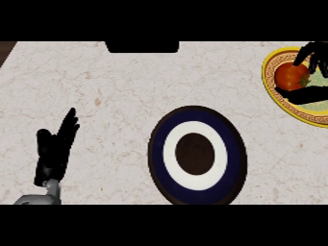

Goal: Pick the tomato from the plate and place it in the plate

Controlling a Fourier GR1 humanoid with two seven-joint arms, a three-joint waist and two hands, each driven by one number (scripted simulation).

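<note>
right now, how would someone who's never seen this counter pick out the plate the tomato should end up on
On the pale marble counter, look near the front edge, just right of the middle. The blue plate lies there, ringed dark blue, then white, with a dark centre. Unlike the yellow plate at the far right, it holds nothing and no hand is over it.

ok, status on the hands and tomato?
Right hand curled round tomato, on yellow plate. Left hand open, resting. Blue plate unobstructed.

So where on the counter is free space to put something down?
A bare patch lies between the left hand and the blue plate. A wider stretch runs along the far side, left of the yellow plate. That plate is crowded: the right hand curls round the tomato.
</note>
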